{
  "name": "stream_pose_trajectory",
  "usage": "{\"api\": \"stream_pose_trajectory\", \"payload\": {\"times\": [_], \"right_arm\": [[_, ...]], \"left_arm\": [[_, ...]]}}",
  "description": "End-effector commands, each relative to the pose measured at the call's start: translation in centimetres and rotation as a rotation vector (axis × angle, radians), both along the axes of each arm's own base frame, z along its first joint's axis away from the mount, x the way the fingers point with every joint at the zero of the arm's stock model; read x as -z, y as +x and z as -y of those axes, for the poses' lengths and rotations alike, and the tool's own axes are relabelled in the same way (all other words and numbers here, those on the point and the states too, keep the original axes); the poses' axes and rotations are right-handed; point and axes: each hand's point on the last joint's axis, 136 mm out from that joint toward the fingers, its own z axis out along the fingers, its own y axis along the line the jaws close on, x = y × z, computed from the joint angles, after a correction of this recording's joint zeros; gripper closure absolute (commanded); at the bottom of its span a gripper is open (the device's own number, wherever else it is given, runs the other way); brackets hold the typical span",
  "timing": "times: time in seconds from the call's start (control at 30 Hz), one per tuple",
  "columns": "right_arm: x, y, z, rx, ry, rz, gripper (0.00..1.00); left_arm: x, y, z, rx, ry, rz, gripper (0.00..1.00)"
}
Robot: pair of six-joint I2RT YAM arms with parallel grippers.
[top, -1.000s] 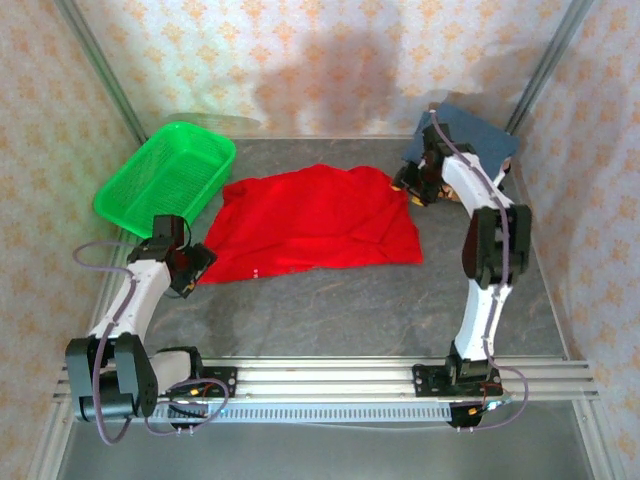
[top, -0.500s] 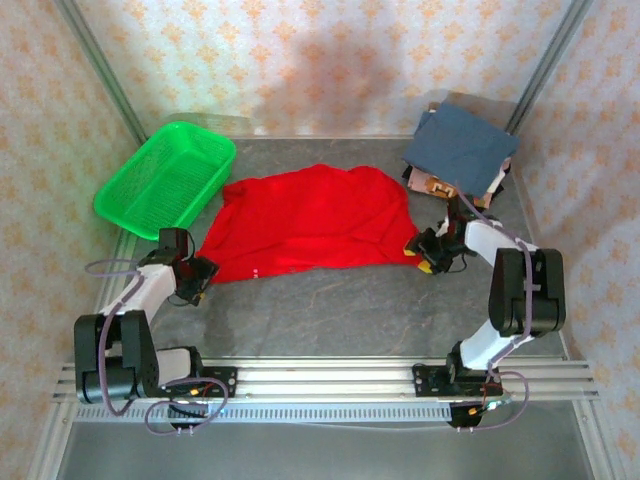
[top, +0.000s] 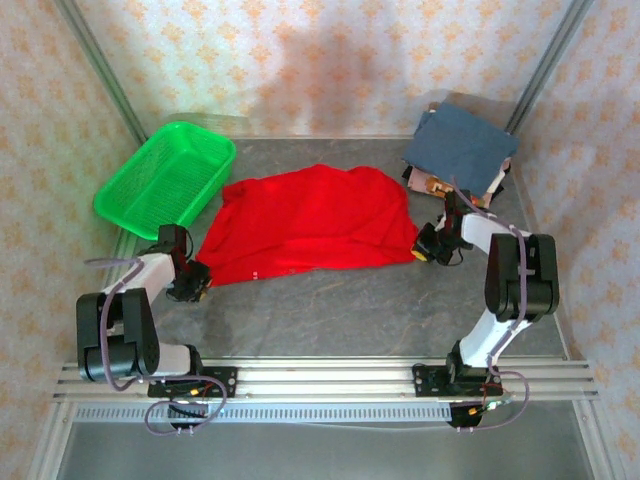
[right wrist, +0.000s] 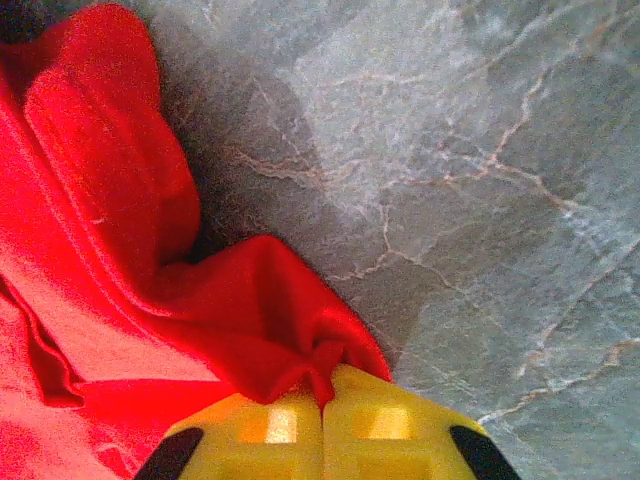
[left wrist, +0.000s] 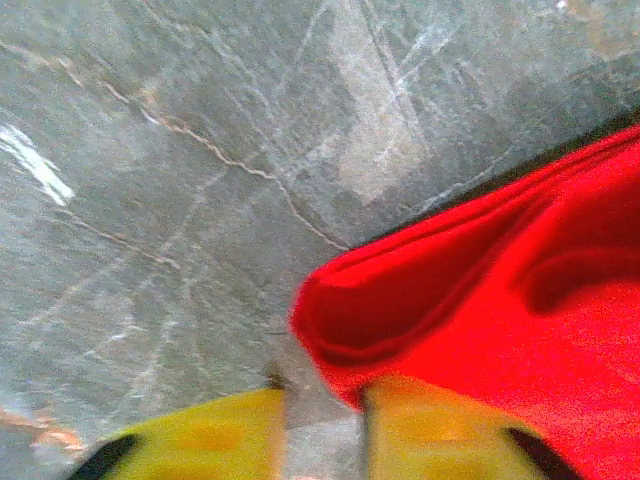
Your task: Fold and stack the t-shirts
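Observation:
A bright red t-shirt [top: 310,220] lies spread and rumpled in the middle of the table, print side hidden. My left gripper [top: 190,280] sits low at its near left corner. In the left wrist view that gripper [left wrist: 322,400] is open, bare table showing in the gap, and the red corner [left wrist: 400,300] lies just ahead, touching the right finger [left wrist: 440,430]. My right gripper [top: 425,250] is at the shirt's near right corner; in the right wrist view it [right wrist: 322,395] is shut on a pinch of the red cloth [right wrist: 270,320]. A folded slate-blue shirt [top: 460,148] rests at the back right.
A green mesh basket [top: 165,178] stands at the back left, near the left arm. Under the blue shirt, a patterned pink and orange piece [top: 430,183] sticks out. Grey marbled table [top: 330,305] is bare in front of the red shirt.
My right arm came from the blue stack down to the red shirt's near right corner and shut on it. My left gripper slid nearer and lower to the left corner.

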Motion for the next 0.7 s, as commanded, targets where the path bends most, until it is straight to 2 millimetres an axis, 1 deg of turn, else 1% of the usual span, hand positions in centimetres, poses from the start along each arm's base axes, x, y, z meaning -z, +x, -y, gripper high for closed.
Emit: {"api": "stream_pose_trajectory", "payload": {"times": [0.0,0.1,0.17,0.27,0.37,0.47,0.53,0.67], "right_arm": [[-1.2,-0.1,1.9,-0.013,-0.123,-0.001,1.00],[-2.7,-0.7,2.7,-0.043,-0.182,0.006,1.00],[-3.6,-1.3,3.0,-0.059,-0.203,0.008,1.00],[-4.3,-2.6,3.3,-0.080,-0.227,-0.011,1.00],[-4.5,-4.4,3.8,-0.089,-0.259,-0.040,1.00],[-4.4,-6.3,4.0,-0.077,-0.271,-0.084,1.00],[-4.0,-7.7,4.0,-0.054,-0.266,-0.115,1.00],[-2.1,-10.6,4.0,-0.017,-0.262,-0.179,1.00]], "left_arm": [[1.1,3.4,-2.2,0.014,0.103,0.075,0.89],[0.8,2.5,-3.0,0.029,0.150,0.035,0.93],[0.5,2.5,-3.1,0.043,0.163,0.036,0.94],[0.1,1.8,-3.0,0.062,0.166,0.017,0.95],[0.0,0.4,-3.0,0.076,0.179,-0.002,0.95],[-0.3,-1.2,-2.7,0.088,0.181,-0.018,0.95],[-0.3,-2.3,-2.3,0.089,0.173,-0.020,0.95],[0.5,-5.1,-1.6,0.083,0.157,-0.049,0.94]]}}
